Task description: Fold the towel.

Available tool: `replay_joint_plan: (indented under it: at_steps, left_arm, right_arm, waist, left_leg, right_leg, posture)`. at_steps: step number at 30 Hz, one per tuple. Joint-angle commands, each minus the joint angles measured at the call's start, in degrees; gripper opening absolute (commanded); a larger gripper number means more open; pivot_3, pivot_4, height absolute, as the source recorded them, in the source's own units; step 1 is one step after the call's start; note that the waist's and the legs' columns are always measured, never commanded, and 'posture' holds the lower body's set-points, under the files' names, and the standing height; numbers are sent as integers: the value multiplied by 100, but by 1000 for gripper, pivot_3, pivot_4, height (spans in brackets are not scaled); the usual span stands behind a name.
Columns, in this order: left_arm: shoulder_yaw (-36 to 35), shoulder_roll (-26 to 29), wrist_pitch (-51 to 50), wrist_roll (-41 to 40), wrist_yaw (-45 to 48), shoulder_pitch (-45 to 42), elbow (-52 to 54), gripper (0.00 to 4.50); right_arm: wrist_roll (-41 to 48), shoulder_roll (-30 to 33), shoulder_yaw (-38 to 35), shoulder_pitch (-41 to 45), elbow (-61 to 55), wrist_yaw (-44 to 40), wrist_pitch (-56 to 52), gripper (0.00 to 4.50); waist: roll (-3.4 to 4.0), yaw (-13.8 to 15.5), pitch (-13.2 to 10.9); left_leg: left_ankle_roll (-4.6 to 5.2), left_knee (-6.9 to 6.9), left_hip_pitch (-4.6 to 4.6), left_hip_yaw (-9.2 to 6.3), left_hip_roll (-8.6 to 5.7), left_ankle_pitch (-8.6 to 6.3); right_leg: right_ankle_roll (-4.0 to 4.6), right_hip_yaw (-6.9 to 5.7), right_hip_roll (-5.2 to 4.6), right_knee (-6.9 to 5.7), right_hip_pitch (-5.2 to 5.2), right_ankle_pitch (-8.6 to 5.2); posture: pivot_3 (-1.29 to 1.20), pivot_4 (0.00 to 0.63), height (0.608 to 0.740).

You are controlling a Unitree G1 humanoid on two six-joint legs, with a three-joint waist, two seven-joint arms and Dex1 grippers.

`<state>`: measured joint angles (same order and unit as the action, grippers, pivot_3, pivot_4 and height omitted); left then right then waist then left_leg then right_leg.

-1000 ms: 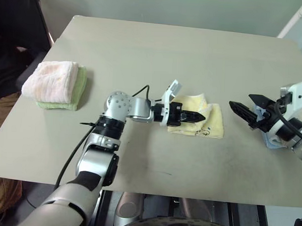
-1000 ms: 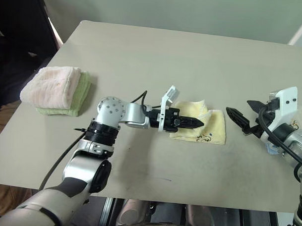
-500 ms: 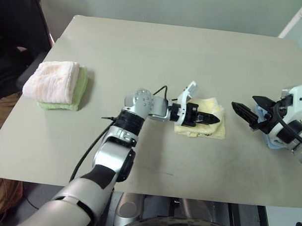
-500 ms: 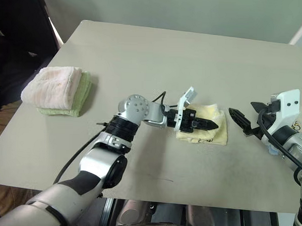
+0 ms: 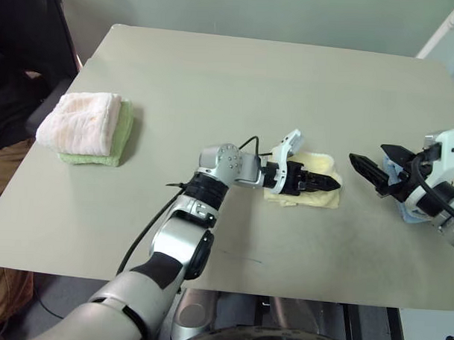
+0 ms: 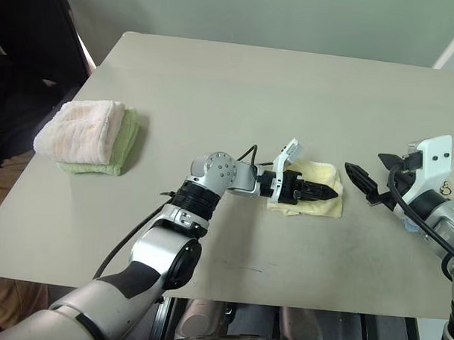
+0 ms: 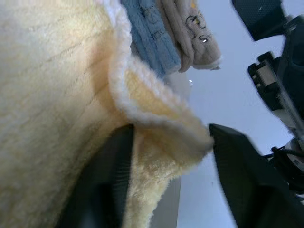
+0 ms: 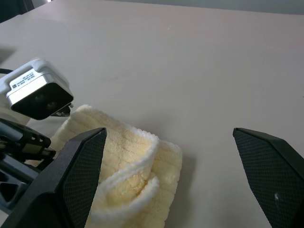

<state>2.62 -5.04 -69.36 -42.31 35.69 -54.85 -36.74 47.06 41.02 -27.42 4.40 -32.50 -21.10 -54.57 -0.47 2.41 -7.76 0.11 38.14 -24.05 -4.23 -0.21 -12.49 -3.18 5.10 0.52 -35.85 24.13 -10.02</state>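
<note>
towel (image 5: 316,189) folded small on surface (image 5: 237,88) | left hand (image 5: 325,182) spread around top fold | right hand (image 5: 378,167) spread, idle | looks nearly done

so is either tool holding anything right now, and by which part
The left tool has its fingers either side of the towel's folded edge; whether it grips cannot be told. The right tool is open and empty.

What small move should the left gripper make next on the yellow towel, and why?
Probably draw the left gripper back off the towel. Its fingers stand apart around the top fold, and the towel lies folded small on the table; the right gripper waits open beside it.
</note>
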Motion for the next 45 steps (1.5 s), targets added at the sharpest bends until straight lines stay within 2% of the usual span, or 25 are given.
replay_joint_plan:
  at_steps: [1, 2, 6, 9, 11, 13, 14, 17, 24, 27, 28, 34, 37, 43, 45]
  left_arm:
    - [-267, -38, -197, -185, 281, -64, 220, 4064]
    - [-360, -31, -258, -246, 317, -69, 259, 4442]
    - [-525, 43, -366, -313, 484, 8, 450, 4477]
    - [-730, 243, -11, -356, 678, 260, 965, 4477]
    - [-728, 398, 964, -95, 914, 545, 1547, 4496]
    - [-505, 560, 2065, 338, 1243, 853, 2013, 4500]
    - [-374, 675, 2490, 548, 1388, 979, 2143, 4500]
    - [-205, 979, 3152, 976, 1439, 1159, 2200, 3862]
    - [241, 1588, 4306, 1517, 2147, 1617, 2646, 1372]
    - [281, 1533, 4658, 1484, 2365, 1730, 2697, 220]
    - [274, 1502, 4741, 1461, 2413, 1751, 2697, 25]
    - [406, 1390, 4956, 1520, 2778, 1699, 2352, 25]
    - [661, 1421, 5244, 1828, 2974, 1695, 2054, 25]
    - [972, 1157, 6195, 2471, 3145, 1375, 840, 25]
    - [887, 932, 6448, 2583, 2902, 1223, 254, 25]
  right_arm:
    - [17, 16, -160, 61, -129, 58, 141, 4500]
    - [4, -2, -164, 85, -120, 58, 189, 4500]
    - [15, 0, -178, 141, -97, 57, 252, 4500]
    - [260, -28, -209, 179, -116, -52, 239, 4500]
    - [290, -44, -102, 144, -227, -92, 280, 4328]
    - [198, -78, 28, 123, -287, -74, 389, 3920]
    - [121, -128, 98, 141, -253, -21, 447, 3566]
    - [-26, -352, 276, 254, -90, 174, 562, 2501]
    - [-23, -713, 743, 371, -89, 47, 770, 23]
    - [-25, -793, 883, 452, 9, -39, 879, 0]
    - [-30, -806, 930, 473, 36, -73, 915, 0]
    - [23, -832, 1164, 602, 230, -371, 1003, 0]
    - [-204, -822, 1422, 555, 477, -567, 1145, 0]
    - [-890, -1131, 1937, 748, 1564, -711, 1624, 0]
    - [-1107, -1336, 2009, 832, 2104, -643, 1814, 0]
  waist:
    - [0, 3, 0]
    - [0, 4, 0]
    - [0, 6, 0]
    - [1, 6, 0]
    - [1, 5, 0]
    - [3, -5, 0]
    - [4, -12, 1]
    - [6, -18, 2]
    - [6, -25, 2]
    - [6, -15, 2]
    - [6, -15, 2]
    - [7, -29, 2]
    - [7, -29, 3]
    - [8, -29, 2]
    - [8, -32, 2]
  left_leg:
    - [0, 0, 0, 0, 0, 0]
    - [0, 0, 0, 0, 0, 0]
    - [1, -1, 0, 2, 0, 0]
    - [3, 0, 1, 3, 1, -2]
    - [3, -1, 1, 3, 1, -2]
    - [2, -1, 2, 2, 2, -2]
    - [2, -2, 2, 2, 4, -2]
    - [5, 0, 4, -1, 6, -4]
    - [25, 9, -4, -1, 2, -19]
    - [25, 8, -6, -5, 2, -22]
    - [26, 8, -7, -5, 2, -24]
    - [25, 8, -7, -6, 5, -29]
    - [24, 8, -7, -9, 7, -30]
    - [26, 10, -9, -16, 11, -31]
    - [28, 9, -10, -17, 11, -33]
  right_leg:
    - [-1, 0, 0, 0, 0, 0]
    - [-1, 0, 0, 0, 0, 1]
    - [-11, 1, 0, 0, 0, 6]
    - [-15, 3, 0, 0, 0, 8]
    - [-15, 3, 1, 0, 2, 9]
    - [-13, 4, 6, 0, 4, 7]
    - [-7, 6, 8, 0, 6, 4]
    - [7, 5, 13, -1, 6, -4]
    - [15, 9, -2, 2, 5, -6]
    - [16, 6, -2, 2, 6, -7]
    - [16, 6, -3, 2, 6, -7]
    - [18, 6, -4, 2, 7, -6]
    - [20, 6, -5, 2, 7, -6]
    - [29, 6, -9, 2, 9, 10]
    - [41, 6, -10, 2, 11, 26]
  posture:
    - [0, 150, 740]
    - [0, 150, 740]
    - [0, 150, 740]
    - [0, 150, 740]
    - [0, 150, 740]
    - [0, 150, 740]
    - [0, 150, 740]
    - [0, 150, 740]
    - [0, 150, 740]
    - [0, 150, 740]
    - [0, 150, 740]
    - [0, 150, 740]
    - [0, 150, 740]
    - [0, 150, 740]
    - [0, 150, 740]
